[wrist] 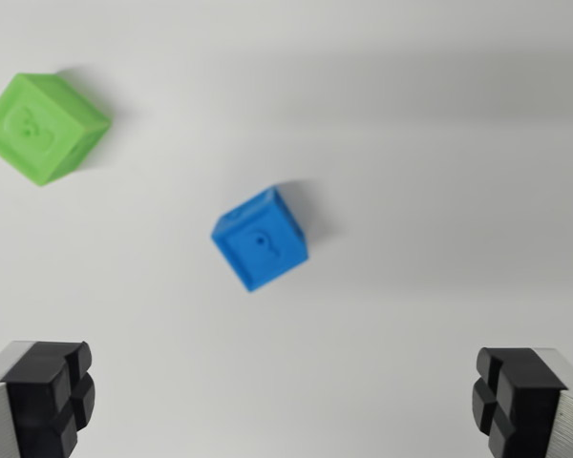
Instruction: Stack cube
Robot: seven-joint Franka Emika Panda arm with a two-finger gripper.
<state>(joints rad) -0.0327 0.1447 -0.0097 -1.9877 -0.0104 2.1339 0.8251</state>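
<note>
Two cubes lie apart on the white table [411,143], so with my gripper [286,401] spread wide and empty I'd centre over the blue cube [260,239], mid-view, twist to match its skewed faces, then carry it to the green cube [44,126] upper left.

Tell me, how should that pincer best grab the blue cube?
Probably from straight above, closing on two opposite flat side faces of the blue cube. It sits turned at an angle in the wrist view, so the open pincer would likely need to rotate until its fingers line up with those faces. The green cube stands well apart, leaving room.
</note>
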